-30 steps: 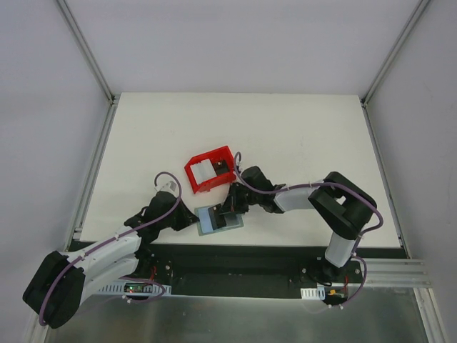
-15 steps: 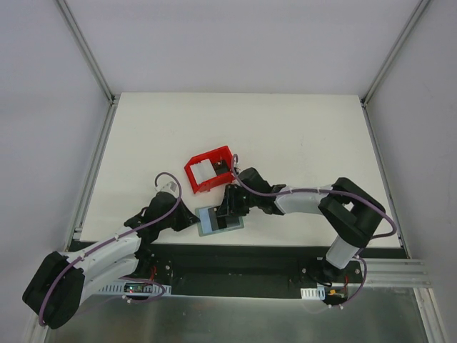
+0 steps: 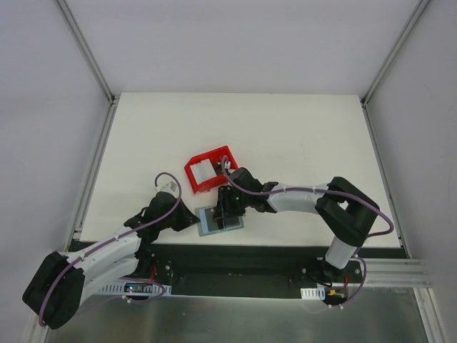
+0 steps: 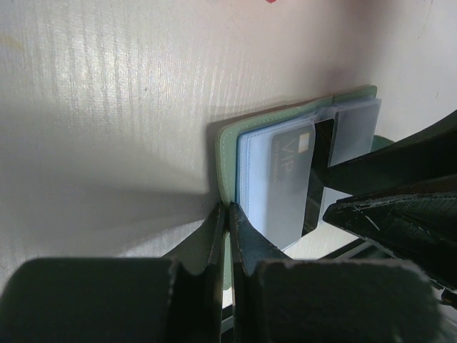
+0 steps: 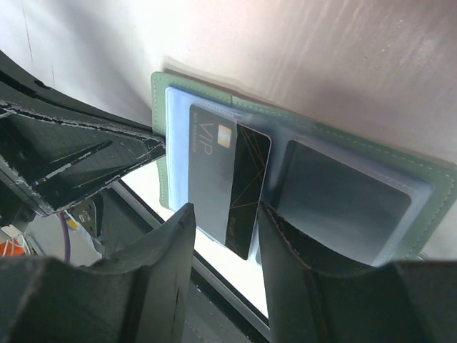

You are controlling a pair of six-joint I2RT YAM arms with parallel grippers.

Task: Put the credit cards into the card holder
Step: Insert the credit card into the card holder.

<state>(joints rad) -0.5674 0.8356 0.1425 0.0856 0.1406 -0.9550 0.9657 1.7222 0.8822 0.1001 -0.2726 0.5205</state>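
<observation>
A white tabletop [image 3: 300, 128] sits between pale grey walls [image 3: 235, 43], edged by aluminium rails [image 3: 94, 171].

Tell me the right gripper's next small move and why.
Probably nudge the black VIP card deeper into the card holder. The right gripper stands open over the card, which sits only partway under the clear pocket, its dark end exposed, while the left gripper pinches the holder's edge.

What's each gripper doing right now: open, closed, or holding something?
Left gripper: closed, fingers pinching the green edge of the card holder.
Right gripper: open, fingers apart over the dark card in the card holder, holding nothing.
</observation>
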